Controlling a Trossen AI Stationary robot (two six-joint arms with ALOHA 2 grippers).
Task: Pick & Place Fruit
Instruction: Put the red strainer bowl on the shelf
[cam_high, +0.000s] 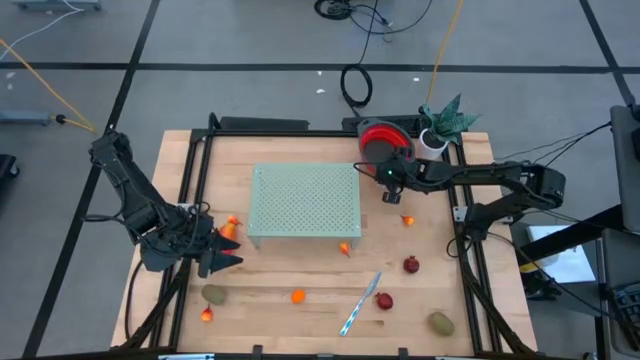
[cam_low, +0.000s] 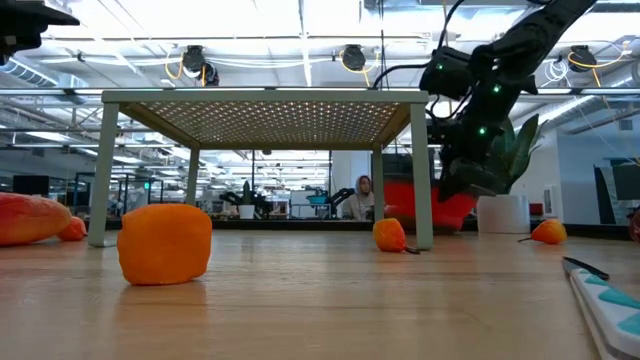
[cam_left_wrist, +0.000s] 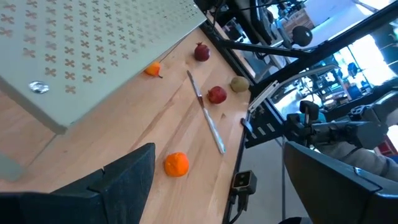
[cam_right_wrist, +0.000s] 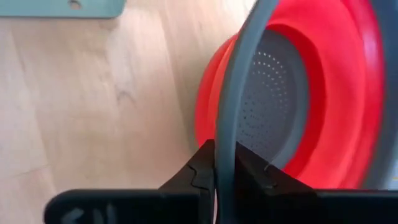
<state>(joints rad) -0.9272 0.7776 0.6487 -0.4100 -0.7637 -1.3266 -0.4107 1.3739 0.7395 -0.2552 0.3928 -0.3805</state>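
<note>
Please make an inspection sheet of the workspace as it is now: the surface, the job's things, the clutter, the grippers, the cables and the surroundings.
Surface: wooden table in a black frame; green perforated stand in the middle.
Job's things: fruit scattered on the table around the stand; none seen in the red bowl.
Clutter: knife near the front edge; potted plant at the back right corner.
Grippers: right gripper shut on the bowl's grey rim, bowl resting on the table; left gripper open, above the table's left side.
Cables: yellow cable and black cable loops on the floor beyond the table.
Surroundings: a person far behind, in the low view.
</note>
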